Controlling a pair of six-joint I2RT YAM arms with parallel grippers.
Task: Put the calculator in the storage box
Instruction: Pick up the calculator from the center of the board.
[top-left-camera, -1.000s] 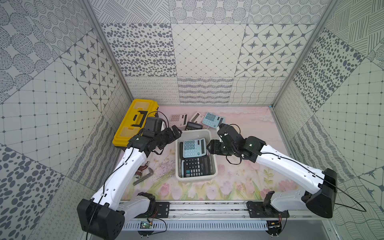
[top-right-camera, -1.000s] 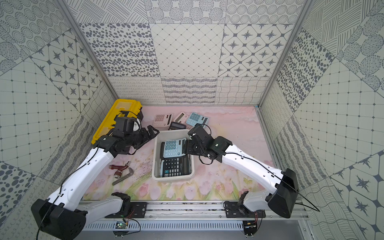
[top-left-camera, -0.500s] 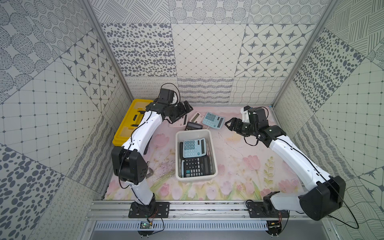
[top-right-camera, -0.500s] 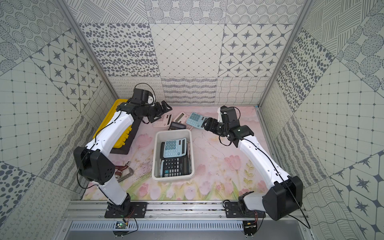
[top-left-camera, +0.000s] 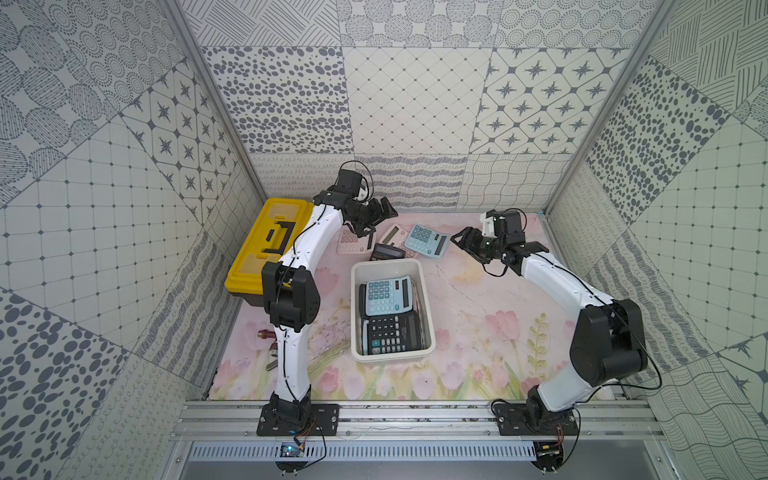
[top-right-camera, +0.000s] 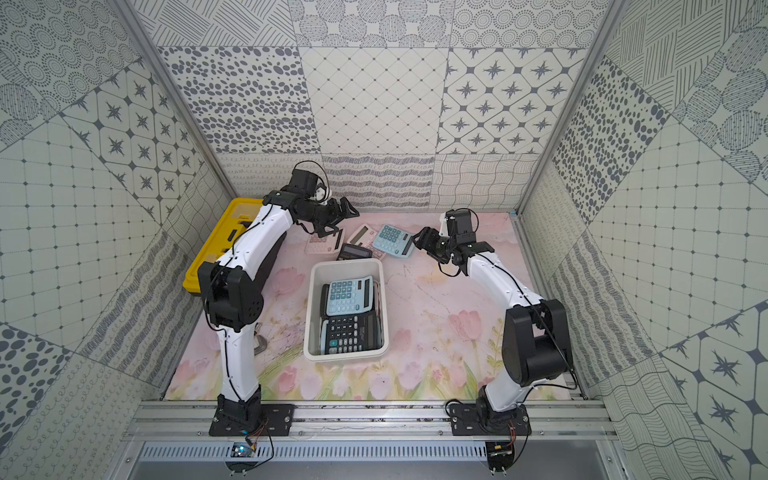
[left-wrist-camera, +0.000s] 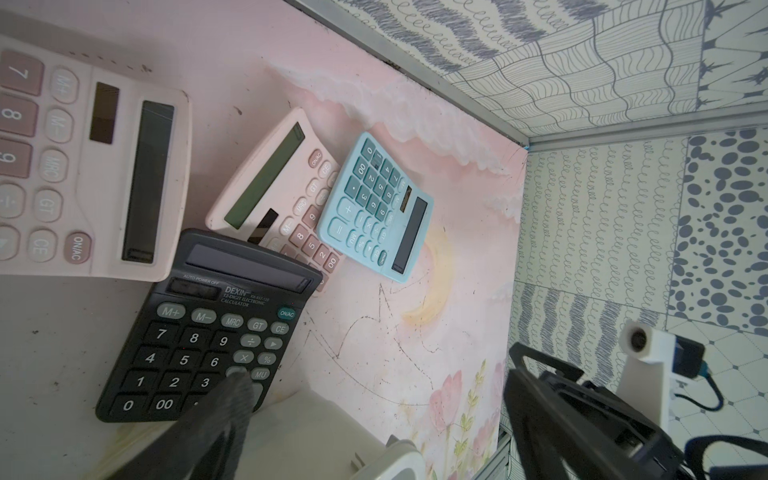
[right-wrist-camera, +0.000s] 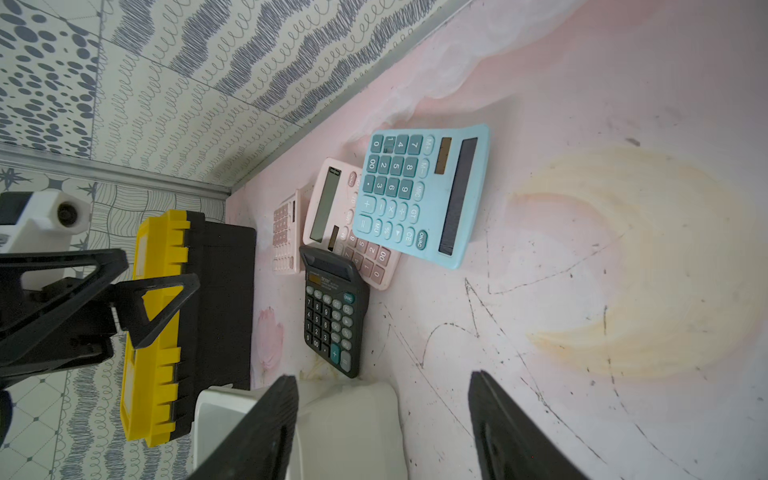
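My left end effector is spread wide, empty, hovering over the far calculators. My right end effector is parted, empty, just right of the blue calculator. These lie on the counter beyond the storage box, which holds several more

Both top views: bright, even, diffuse light, crisp throughout, with faint soft shadows just beside the storage box. Wrist views: grey shade on the mat beside that box, nearest foreground soft (straight lines bow toward the frame edges).
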